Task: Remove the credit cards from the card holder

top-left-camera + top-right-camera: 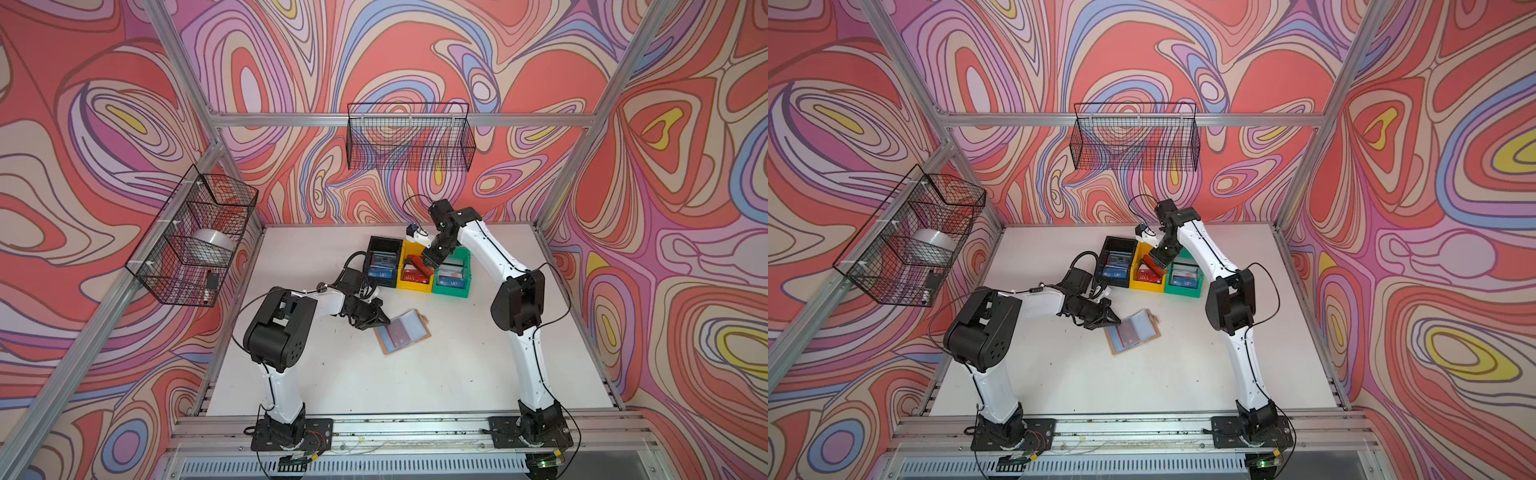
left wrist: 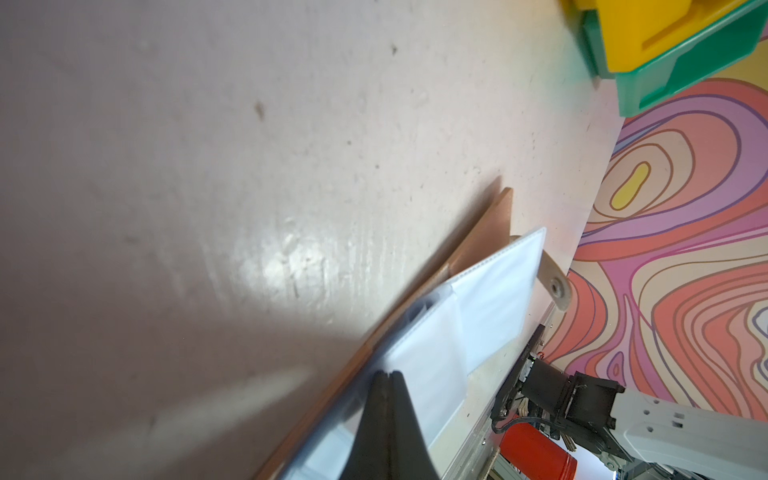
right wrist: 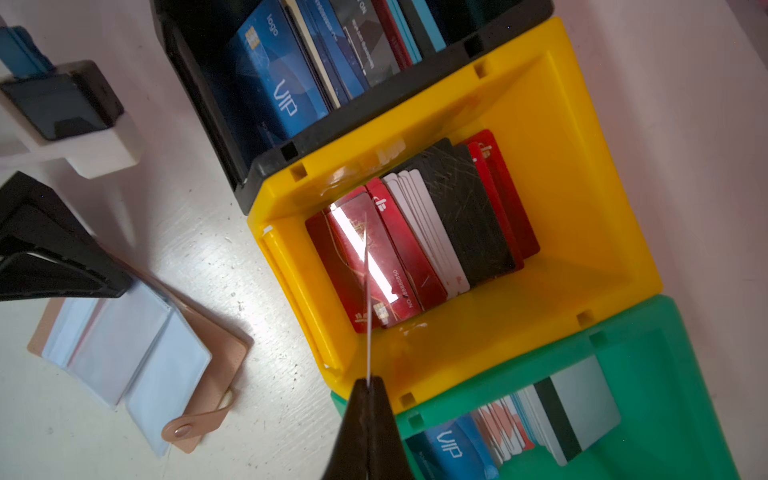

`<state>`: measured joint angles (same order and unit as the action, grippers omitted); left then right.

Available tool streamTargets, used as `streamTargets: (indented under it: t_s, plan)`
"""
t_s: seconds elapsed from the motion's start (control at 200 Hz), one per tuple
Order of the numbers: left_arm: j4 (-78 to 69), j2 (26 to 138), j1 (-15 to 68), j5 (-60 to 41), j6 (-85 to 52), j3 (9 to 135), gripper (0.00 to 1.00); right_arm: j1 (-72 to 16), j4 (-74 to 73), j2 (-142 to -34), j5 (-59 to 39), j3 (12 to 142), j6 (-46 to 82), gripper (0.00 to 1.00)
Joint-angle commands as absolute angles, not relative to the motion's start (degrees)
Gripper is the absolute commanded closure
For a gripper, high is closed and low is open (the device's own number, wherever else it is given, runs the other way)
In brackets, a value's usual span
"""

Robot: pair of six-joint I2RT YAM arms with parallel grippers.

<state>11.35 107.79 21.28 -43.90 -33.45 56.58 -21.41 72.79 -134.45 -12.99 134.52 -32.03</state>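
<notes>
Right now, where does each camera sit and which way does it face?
Top views: high overhead, looking down on the table; left arm, right arm show.
Left wrist: over the card holder; shut left gripper shows.
Right wrist: above the yellow bin; right gripper pinches a credit card edge-on.
Both wrist views share card holder and yellow bin.

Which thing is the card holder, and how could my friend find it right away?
Look at the white table, just in front of the row made by the black bin, yellow bin and green bin. Right at the left hand lies the card holder, opened flat. It is the only tan-pink booklet, with pale blue clear sleeves and a snap tab, not a boxy plastic bin.
</notes>
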Motion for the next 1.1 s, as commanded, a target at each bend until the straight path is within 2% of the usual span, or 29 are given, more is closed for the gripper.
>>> streamTargets:
  t_s: [0.0,0.461,1.097]
  plan:
    - [13.67,109.19,20.87,-40.74,-34.28,56.03,1.00,-21.36,71.41,-136.29,-11.52,136.34,-38.63,1.00]
    - [13.10,109.66,20.88,-40.66,-35.29,56.81,1.00,-21.33,71.98,-138.41,-15.90,136.57,-45.94,1.00]
    - [13.27,109.62,20.77,-40.46,-34.74,57.02,1.00,-23.34,72.64,-139.06,-12.05,133.68,-49.44,1.00]
